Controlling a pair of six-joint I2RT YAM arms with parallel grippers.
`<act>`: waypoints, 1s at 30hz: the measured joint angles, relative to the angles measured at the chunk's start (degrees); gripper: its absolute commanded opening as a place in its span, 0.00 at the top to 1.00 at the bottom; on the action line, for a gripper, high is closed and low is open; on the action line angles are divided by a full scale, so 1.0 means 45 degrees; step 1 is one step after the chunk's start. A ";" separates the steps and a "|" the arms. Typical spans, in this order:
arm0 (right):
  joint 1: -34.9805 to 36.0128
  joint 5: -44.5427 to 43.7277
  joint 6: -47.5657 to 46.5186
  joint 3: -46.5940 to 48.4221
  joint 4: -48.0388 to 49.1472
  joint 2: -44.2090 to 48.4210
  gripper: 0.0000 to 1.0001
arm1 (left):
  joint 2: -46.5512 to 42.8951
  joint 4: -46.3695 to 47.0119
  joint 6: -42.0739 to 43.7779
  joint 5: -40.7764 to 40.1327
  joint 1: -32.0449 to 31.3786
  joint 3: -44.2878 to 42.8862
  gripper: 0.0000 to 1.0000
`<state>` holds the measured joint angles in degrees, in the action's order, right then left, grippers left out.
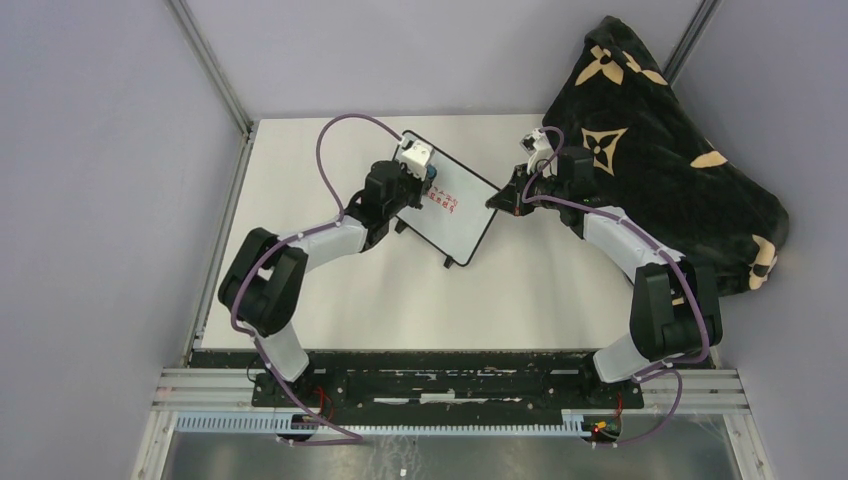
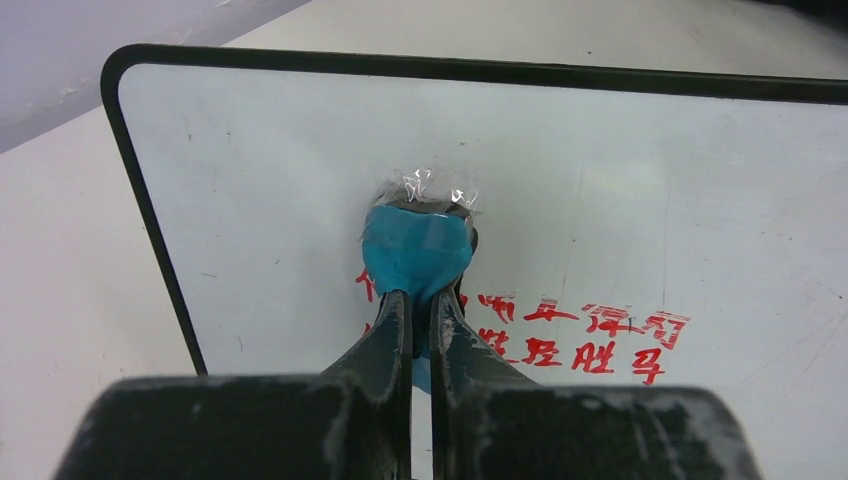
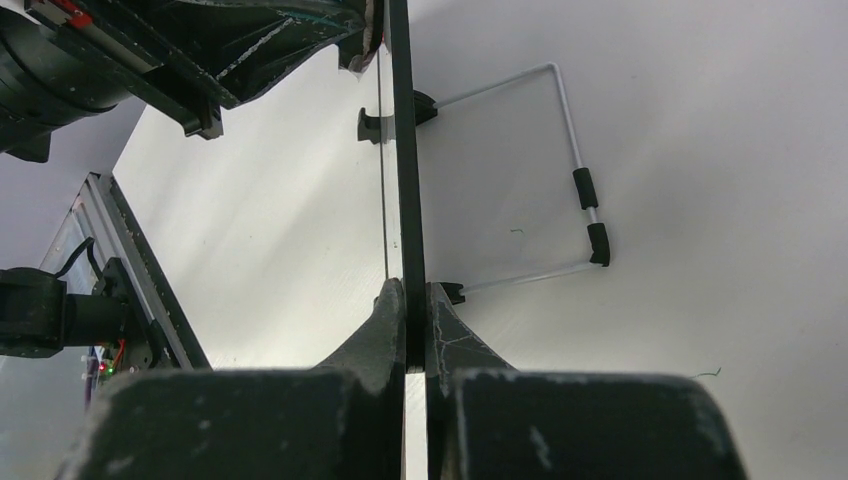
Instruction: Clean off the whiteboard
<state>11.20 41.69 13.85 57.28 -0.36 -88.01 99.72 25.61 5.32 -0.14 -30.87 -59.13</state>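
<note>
Left pincer [image 2: 422, 297] clenches a blue eraser [image 2: 415, 245] against the whiteboard [image 2: 620, 170], right pincer [image 3: 411, 292] clamps its edge, black blanket [image 1: 665, 160] behind.

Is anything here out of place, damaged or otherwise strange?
Yes: a big black plush blanket with tan flower patterns lies heaped on the far right corner of the white table, beside the right arm. It seems unrelated to wiping the small black-framed whiteboard.

The left arm [image 1: 330, 240] and right arm [image 1: 610, 232]: black joints, pale grey links, purple cables [image 1: 335, 135] looping alongside; tool fingers [image 2: 385, 335] scuffed black.
</note>
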 measured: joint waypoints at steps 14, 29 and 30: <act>0.0049 0.0170 -0.0257 0.0000 0.0117 0.0000 0.99 | 0.0049 -0.0680 0.0510 -0.1190 0.0976 -0.0340 0.97; 0.0058 0.0189 -0.0335 0.0000 0.0107 0.0000 0.99 | -0.0155 -0.0607 0.0486 -0.1195 0.0165 0.0238 0.97; 0.0058 0.0189 -0.0330 0.0000 0.0102 0.0000 0.99 | -0.0233 -0.0602 0.0486 -0.1195 -0.0015 0.0330 0.97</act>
<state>11.46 42.54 12.36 57.28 0.10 -88.01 98.67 22.90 7.51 -5.52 -30.94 -57.65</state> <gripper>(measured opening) 0.047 0.062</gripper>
